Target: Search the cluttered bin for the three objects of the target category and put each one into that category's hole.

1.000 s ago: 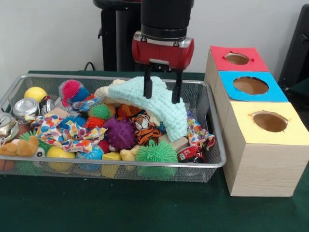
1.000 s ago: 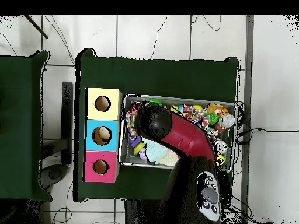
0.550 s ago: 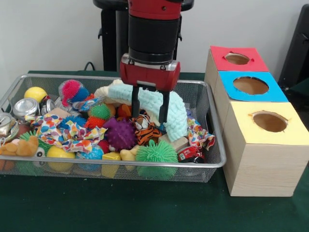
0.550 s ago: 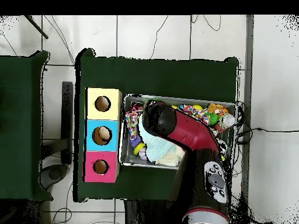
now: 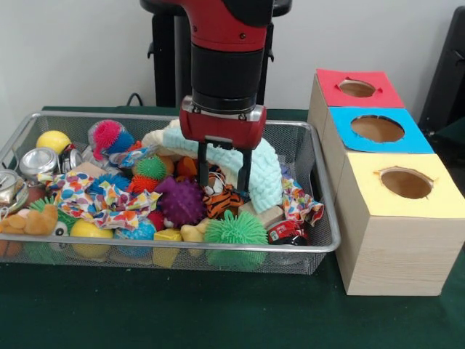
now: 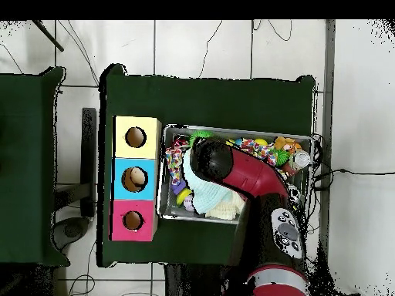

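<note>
My gripper [image 5: 222,185] hangs open over the middle of the wire bin [image 5: 324,190]. Its two black fingers [image 5: 203,166] reach down in front of a light-blue knitted cloth [image 5: 263,169] and stand either side of the top of a striped tiger plush [image 5: 220,201]. Nothing is clamped between them. A purple spiky ball [image 5: 180,201] lies just left of the tiger, and a green spiky ball [image 5: 235,230] sits in front of it. In the overhead view the red arm [image 6: 239,173] covers the gripper and the bin's middle.
Three wooden boxes with round holes stand right of the bin: red [image 5: 357,88], blue [image 5: 378,129] and yellow [image 5: 406,182]. The bin also holds a patterned cloth [image 5: 102,198], drink cans [image 5: 38,161], yellow balls [image 5: 54,140] and several other spiky balls.
The gripper moved left from the cloth's right side and sank lower, so its fingers now flank the tiger plush. It stayed open throughout.
</note>
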`<state>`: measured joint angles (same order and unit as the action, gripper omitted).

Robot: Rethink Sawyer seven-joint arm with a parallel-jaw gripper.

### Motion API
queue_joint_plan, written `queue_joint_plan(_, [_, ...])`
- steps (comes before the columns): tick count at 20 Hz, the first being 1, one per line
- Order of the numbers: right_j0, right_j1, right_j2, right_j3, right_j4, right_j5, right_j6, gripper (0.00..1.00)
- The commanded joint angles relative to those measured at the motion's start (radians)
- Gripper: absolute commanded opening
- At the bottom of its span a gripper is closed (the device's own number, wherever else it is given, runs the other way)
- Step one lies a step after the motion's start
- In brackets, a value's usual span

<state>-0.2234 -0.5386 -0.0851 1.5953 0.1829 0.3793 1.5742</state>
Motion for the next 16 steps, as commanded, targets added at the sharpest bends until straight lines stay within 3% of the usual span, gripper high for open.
queue_joint_plan(1, [-0.030,0.058,0.097,0.011,-0.079,0.021,0.026,1.00])
queue_joint_plan(13, [-0.033,0.133,0.096,-0.041,-0.143,-0.039,0.043,1.00])
queue_joint_plan(16, [-0.025,0.148,0.080,-0.060,-0.152,0.003,0.042,1.00])
